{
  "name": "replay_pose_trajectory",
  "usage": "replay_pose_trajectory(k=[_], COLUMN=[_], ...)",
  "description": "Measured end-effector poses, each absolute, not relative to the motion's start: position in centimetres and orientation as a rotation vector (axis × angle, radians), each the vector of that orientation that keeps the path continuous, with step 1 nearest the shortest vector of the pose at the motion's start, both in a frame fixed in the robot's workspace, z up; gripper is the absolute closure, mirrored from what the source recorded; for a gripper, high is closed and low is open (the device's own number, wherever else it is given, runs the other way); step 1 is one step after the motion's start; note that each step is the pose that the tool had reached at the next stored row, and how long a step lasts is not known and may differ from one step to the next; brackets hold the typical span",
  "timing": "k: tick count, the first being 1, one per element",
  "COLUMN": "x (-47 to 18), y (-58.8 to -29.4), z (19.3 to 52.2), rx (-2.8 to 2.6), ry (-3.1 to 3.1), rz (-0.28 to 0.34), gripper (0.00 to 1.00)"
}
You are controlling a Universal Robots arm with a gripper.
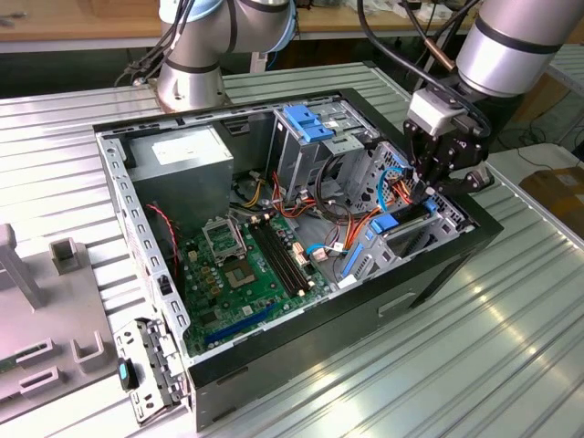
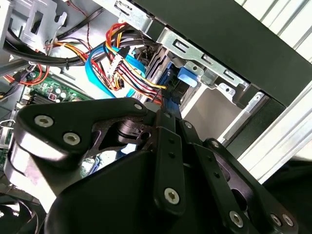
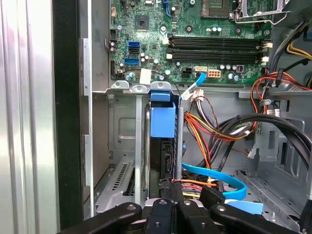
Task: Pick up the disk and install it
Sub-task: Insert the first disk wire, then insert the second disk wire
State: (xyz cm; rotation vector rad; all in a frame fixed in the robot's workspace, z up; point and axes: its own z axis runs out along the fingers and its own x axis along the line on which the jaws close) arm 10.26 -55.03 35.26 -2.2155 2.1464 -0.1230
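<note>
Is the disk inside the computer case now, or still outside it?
Inside. The disk stands on edge in the case's drive bay, with the gripper at its end.

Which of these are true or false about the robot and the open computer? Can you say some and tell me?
1. The computer case is open, so the green motherboard shows. True.
2. The gripper is over the motherboard's middle. False: it is at the drive bay at the exterior view's right.
3. The disk stands in a metal bay slot with its blue tab showing. True.
4. The disk lies on the table outside the case. False: it is inside the case.
</note>
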Motion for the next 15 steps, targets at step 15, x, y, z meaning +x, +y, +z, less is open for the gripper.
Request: replay_pose_trajectory(k=[15], x=[10.5], y=[-54.9], z=[38.3], rx=[-2.24], ry=[2.193], rz=[-0.047], gripper=[0.89])
